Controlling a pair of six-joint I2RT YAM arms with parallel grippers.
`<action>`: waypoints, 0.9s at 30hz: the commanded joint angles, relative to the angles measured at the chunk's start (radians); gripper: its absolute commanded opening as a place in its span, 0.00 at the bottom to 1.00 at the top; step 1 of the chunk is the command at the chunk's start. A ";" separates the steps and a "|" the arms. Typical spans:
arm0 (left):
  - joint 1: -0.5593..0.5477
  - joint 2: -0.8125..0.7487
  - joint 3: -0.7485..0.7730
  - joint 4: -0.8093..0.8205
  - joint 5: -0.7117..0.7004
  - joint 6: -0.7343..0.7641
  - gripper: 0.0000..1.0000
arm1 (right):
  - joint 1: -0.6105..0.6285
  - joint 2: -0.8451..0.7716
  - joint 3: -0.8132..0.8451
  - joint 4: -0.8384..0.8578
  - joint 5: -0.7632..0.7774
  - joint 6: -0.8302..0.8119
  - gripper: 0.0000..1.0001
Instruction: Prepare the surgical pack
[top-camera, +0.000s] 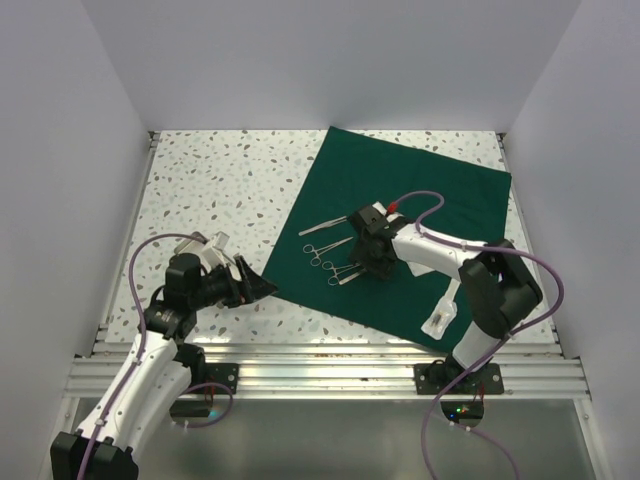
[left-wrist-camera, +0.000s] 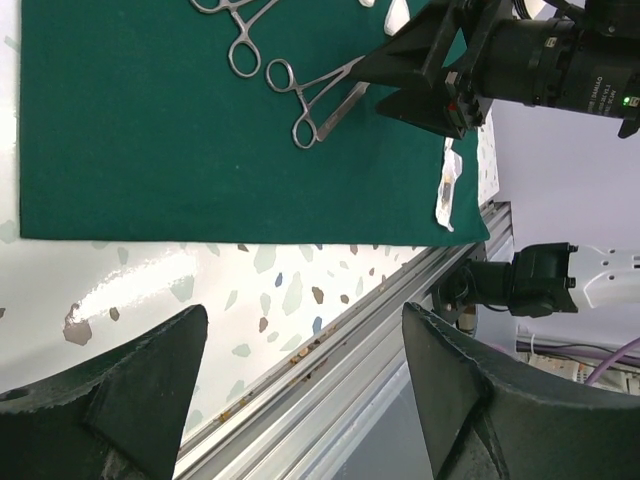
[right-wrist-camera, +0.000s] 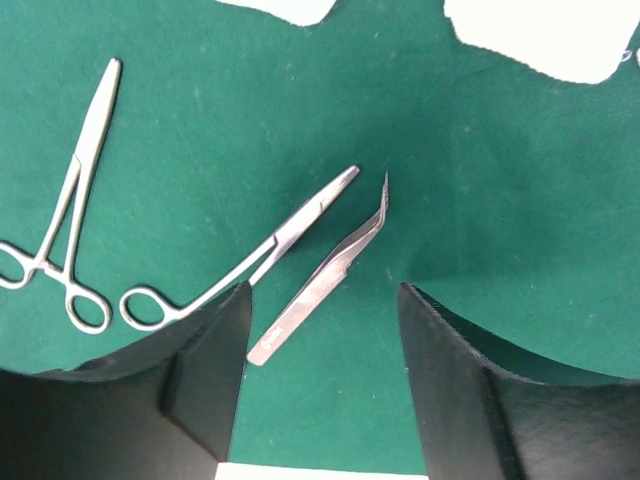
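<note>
The surgical pack's dark green drape (top-camera: 420, 215) lies spread flat on the speckled table. Steel instruments rest on its left part: a ring-handled clamp (right-wrist-camera: 255, 250), another clamp (right-wrist-camera: 62, 240) and bent tweezers (right-wrist-camera: 325, 265). My right gripper (right-wrist-camera: 322, 300) hovers low over the drape, open, with the tweezers' blunt end between its fingers, close to the left one. In the top view it (top-camera: 376, 266) is just right of the instruments. My left gripper (top-camera: 256, 287) stands open and empty by the drape's near left corner. White pads (right-wrist-camera: 540, 30) show at the top edge.
A white sealed packet (top-camera: 440, 315) lies on the drape's near right part. A long straight instrument (top-camera: 322, 227) sits farther back on the cloth. The aluminium rail (left-wrist-camera: 400, 300) runs along the table's front edge under my left gripper (left-wrist-camera: 305, 320). White walls enclose the table.
</note>
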 joint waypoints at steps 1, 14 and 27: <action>-0.003 -0.002 0.042 0.044 0.028 0.035 0.82 | 0.002 0.002 0.028 -0.009 0.076 0.033 0.62; -0.003 0.010 0.045 0.055 0.073 0.057 0.79 | 0.002 0.050 0.020 -0.003 0.076 0.022 0.44; -0.004 0.062 0.091 0.099 0.100 0.086 0.77 | 0.003 -0.122 -0.004 -0.024 0.067 -0.210 0.00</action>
